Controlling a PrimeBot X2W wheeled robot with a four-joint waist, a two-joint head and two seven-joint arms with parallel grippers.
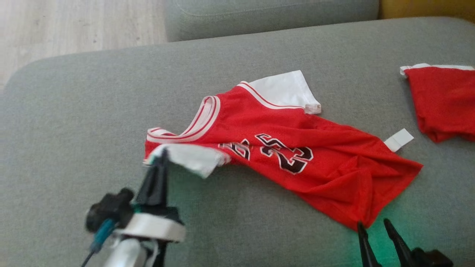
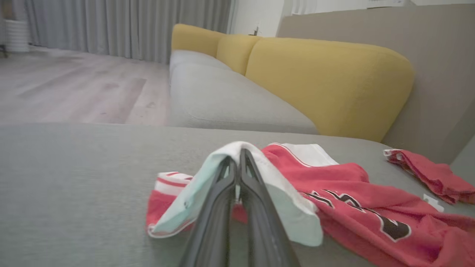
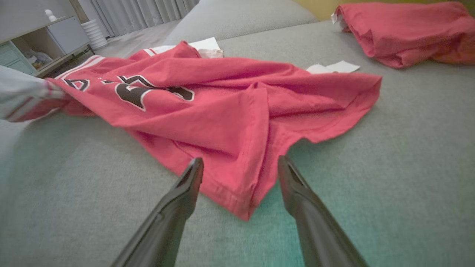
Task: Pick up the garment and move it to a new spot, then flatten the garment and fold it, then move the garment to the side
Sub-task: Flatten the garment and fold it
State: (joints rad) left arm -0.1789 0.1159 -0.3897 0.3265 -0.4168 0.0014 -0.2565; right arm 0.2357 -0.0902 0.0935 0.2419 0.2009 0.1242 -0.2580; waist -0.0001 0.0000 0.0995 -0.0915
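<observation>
The garment point(image 1: 282, 148) is a red jersey with white sleeves and dark numbers, lying crumpled across the grey sofa seat point(image 1: 74, 122). My left gripper point(image 1: 162, 154) is shut on the garment's near white sleeve; in the left wrist view the white cloth point(image 2: 282, 200) drapes over the closed left gripper point(image 2: 237, 155). My right gripper point(image 1: 373, 223) stands open at the garment's lower hem corner. In the right wrist view that corner point(image 3: 241, 200) lies between the spread fingers of the right gripper point(image 3: 240, 163), which do not pinch it.
A second red cloth point(image 1: 441, 104) lies bunched at the right edge of the seat. A white tag point(image 1: 399, 139) pokes out beside the jersey. Yellow back cushions point(image 2: 326, 85) stand behind, and wooden floor point(image 1: 74, 26) lies past the seat's far left edge.
</observation>
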